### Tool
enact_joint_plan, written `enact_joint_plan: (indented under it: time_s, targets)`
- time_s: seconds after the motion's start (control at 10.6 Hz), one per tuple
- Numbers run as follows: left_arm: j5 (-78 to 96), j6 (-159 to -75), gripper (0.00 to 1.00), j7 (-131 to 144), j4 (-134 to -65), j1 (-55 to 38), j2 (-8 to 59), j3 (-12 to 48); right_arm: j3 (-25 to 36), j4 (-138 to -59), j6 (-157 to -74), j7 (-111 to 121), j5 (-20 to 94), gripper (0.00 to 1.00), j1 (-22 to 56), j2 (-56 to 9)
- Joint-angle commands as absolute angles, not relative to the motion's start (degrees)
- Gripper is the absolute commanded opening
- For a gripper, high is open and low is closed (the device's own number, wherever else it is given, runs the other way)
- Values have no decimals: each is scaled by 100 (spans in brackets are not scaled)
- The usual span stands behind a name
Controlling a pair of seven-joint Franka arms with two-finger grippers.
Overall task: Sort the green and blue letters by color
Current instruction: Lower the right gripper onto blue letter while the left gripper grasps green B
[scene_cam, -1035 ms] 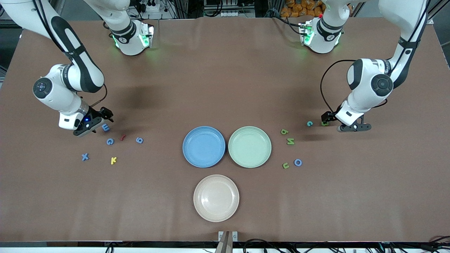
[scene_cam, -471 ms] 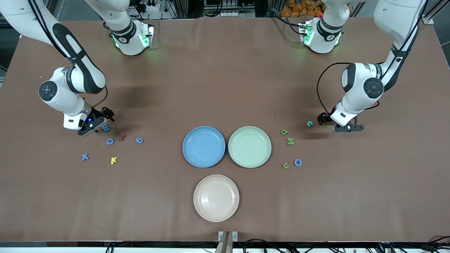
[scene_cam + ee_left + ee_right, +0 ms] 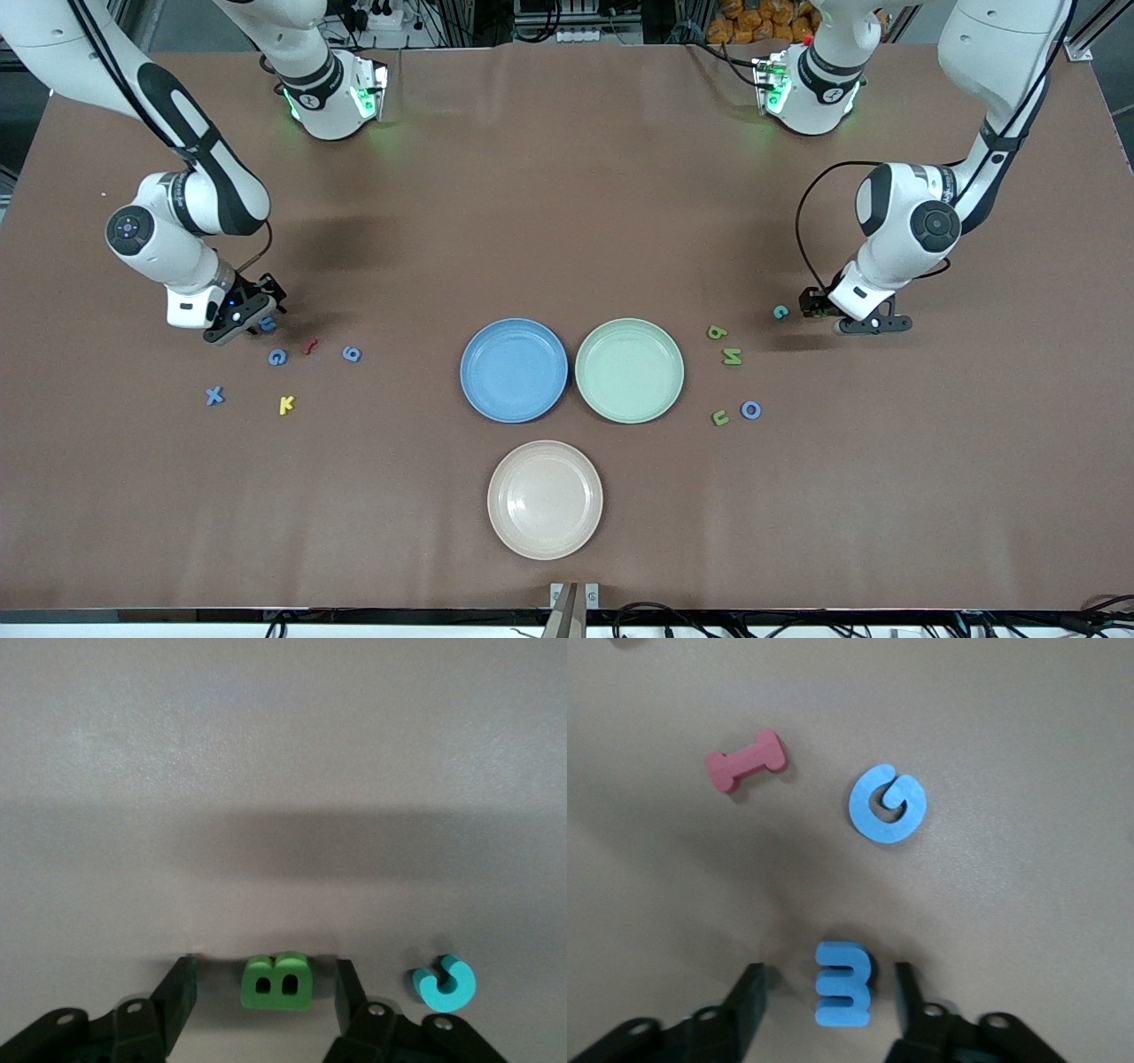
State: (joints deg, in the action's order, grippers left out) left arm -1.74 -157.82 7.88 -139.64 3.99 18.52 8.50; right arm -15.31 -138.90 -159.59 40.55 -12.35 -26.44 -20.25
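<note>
Front view: right gripper (image 3: 252, 315) low at mid-left of frame, over small blue foam letter E (image 3: 267, 324). Left gripper (image 3: 819, 306) low at mid-right, just beside small teal foam letter C (image 3: 780, 312). Round blue plate (image 3: 514, 369) and round green plate (image 3: 629, 369) side by side at centre, round beige plate (image 3: 545, 499) below them.

Left wrist view: fingers (image 3: 177, 992) spread either side of chunky green foam letter B (image 3: 277, 981), gaps visible, not pinching.

Right wrist view: fingers (image 3: 749, 992) spread around blue E, gaps both sides. Blue foam letter G (image 3: 887, 804) and red foam letter I (image 3: 746, 759) higher in frame.
</note>
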Motion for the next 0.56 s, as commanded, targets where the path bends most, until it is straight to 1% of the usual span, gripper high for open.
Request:
enact_joint_plan:
  time_s: [0.0, 0.09, 0.19, 0.47]
  targets:
    - [-325, -15926, 45, 844, -13983, 431, 1916, 844, -1504, -13887, -16365, 4069, -1433, 40, -2821, -2285]
    - [-325, -15917, 23, 844, -13975, 431, 1907, 844, -1494, -13878, -16374, 4069, -1433, 40, -2821, -2294]
    - [-325, -15917, 0, 852, -13957, 431, 1890, 844, -1494, -13878, -16374, 4069, -1433, 38, -2821, -2285]
    - [-334, -15865, 0, 905, -13782, 422, 1750, 826, -1494, -13817, -16304, 4017, -1398, 16, -2821, -2215]
